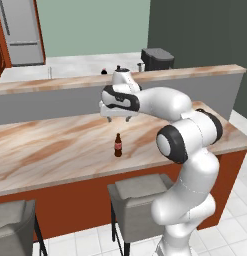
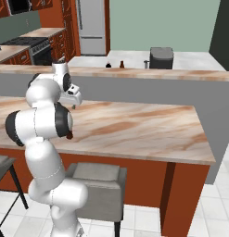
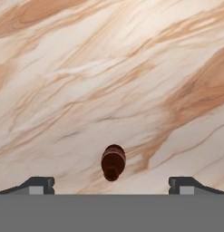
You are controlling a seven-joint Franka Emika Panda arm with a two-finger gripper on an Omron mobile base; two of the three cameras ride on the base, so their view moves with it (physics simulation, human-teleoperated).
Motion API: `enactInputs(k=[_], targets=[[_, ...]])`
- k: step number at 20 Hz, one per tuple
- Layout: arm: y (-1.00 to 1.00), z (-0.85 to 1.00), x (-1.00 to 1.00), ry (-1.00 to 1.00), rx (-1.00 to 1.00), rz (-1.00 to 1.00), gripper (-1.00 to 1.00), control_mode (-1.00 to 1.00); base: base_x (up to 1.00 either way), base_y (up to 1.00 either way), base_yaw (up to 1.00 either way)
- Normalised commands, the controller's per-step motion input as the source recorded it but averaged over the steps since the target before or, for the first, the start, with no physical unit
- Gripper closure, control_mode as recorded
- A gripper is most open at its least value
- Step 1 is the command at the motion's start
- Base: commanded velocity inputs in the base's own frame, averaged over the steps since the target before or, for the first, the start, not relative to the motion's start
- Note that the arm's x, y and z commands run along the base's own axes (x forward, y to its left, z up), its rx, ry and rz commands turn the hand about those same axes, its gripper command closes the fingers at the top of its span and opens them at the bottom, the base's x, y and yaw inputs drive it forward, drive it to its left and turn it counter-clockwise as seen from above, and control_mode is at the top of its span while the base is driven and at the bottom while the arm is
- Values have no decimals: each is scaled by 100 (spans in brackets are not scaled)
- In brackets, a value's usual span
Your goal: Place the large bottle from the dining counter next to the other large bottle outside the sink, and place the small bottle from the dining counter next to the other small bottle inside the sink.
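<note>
Gripper [image 1: 118, 119] hovers above the small bottle [image 1: 118, 145], jaws wide apart, nothing held; bottle stands upright on the dining surface [image 1: 55, 145], centred between the tips [image 3: 39, 185] for a top-down grab.

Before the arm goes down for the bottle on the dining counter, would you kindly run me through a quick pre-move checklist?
1. Gripper open: ok, the fingertips stand wide apart.
2. Gripper empty: ok, nothing between the fingertips.
3. Bottle upright on the dining counter: ok, it stands on its base.
4. Bottle lined up with the hand: ok, in the hand view its cap sits roughly midway between the fingertips.
5. Gripper above the bottle, not touching: ok, the left base view shows a gap between them.
6. Which bottle this is, large or small: cannot tell, no second bottle stands beside it for comparison.
</note>
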Motion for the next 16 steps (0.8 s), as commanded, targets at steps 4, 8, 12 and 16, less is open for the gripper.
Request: enactInputs(k=[4, 8, 12, 16], targets=[[3, -3, -4, 0, 0, 0, -100, -100, 0, 0, 0], [0, -14, 0, 0, 0, 0, -100, -100, 0, 0, 0], [0, -21, 0, 0, 0, 0, -100, -100, 0, 0, 0], [0, -21, -2, 0, 0, 0, -100, -100, 0, 0, 0]])
